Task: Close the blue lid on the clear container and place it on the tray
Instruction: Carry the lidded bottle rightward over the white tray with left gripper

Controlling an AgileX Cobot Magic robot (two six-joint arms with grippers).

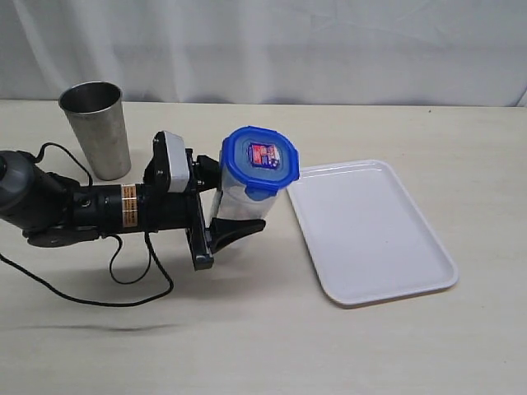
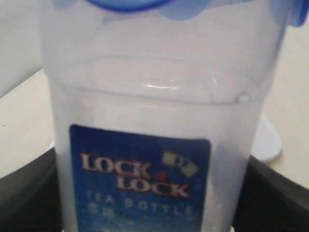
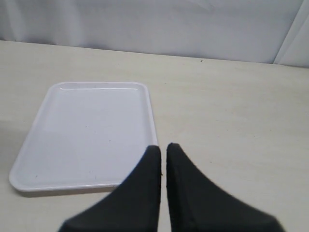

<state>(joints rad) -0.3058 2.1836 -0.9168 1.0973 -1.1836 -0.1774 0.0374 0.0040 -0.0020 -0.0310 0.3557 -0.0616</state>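
Left wrist view is showing the clear container [image 2: 149, 121] close up, the left gripper [image 1: 224, 200] pinching it between both fingers [image 2: 270, 193], the blue lid [image 1: 259, 158] sitting on top. Container is held up just beside the tray [image 1: 370, 230], outside it. Right gripper [image 3: 163, 157] is hovering, fingers pressed together, the tray lying beyond. Farther back, a steel cup [image 1: 96, 129] is standing on the table [image 1: 329, 354]

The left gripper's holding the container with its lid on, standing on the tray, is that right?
Not on the tray. The left gripper holds the container, lid on, beside the tray, off its left edge, as the exterior view shows.
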